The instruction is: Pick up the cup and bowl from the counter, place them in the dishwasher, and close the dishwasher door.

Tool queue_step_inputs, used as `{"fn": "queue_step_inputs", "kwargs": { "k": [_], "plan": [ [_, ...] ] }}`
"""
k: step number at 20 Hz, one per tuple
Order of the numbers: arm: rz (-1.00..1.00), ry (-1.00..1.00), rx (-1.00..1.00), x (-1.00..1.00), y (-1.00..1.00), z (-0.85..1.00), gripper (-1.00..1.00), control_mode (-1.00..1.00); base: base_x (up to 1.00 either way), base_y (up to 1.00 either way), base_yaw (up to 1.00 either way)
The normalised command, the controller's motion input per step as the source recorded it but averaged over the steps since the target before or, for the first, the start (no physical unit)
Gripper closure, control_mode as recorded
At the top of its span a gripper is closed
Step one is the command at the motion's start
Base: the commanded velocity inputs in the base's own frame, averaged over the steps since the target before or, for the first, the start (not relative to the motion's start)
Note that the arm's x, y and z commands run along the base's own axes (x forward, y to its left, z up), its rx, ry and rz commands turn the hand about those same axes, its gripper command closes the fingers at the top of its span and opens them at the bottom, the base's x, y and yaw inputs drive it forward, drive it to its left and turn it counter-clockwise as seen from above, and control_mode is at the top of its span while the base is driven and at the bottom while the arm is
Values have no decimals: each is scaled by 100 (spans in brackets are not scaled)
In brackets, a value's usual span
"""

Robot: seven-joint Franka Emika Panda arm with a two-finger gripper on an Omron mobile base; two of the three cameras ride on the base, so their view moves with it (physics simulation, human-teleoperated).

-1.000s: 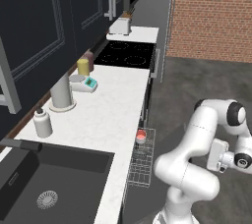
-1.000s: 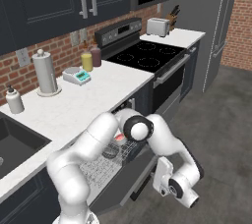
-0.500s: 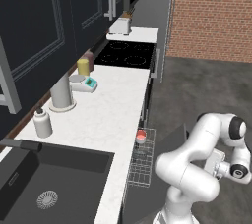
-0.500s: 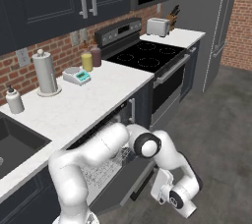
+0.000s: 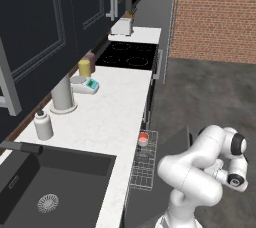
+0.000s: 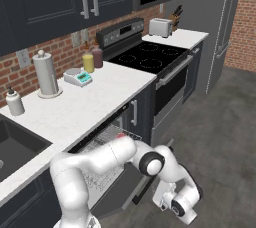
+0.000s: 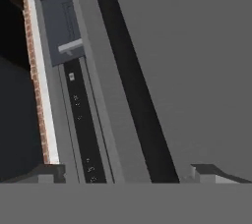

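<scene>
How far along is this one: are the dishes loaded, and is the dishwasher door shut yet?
Done: the cup sits in the pulled-out rack. I cannot make out the bowl, so that part is unconfirmed. In hand: nothing; the gripper is open and low by the lowered dishwasher door. Left: swing the door shut.

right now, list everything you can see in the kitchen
cup: 1, pale with red top, in the pulled-out rack
rack: 1, silver wire, out of the dishwasher
dishwasher door: 1, dark, hanging open
counter: 1, white
sink: 1, black, near end of counter
cooktop: 1, black, far end
toaster: 1, white, beyond cooktop
paper towel roll: 1, grey-white, by wall
bottle: 1, white, near sink
scale: 1, teal-faced
jar: 1, yellow, with a dark jar beside it
gripper: 1, open, low beside the door
</scene>
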Motion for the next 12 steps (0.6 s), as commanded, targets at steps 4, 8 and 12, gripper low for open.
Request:
{"fn": "queue_step_inputs", "kwargs": {
  "k": [4,8,12],
  "plan": [
    [0,4,0,43,-1,-67,-100,-100,0,0,0],
    [0,1,0,35,-26,-61,-100,-100,0,0,0],
    [0,0,0,24,-10,-56,-100,-100,0,0,0]
  ]
}}
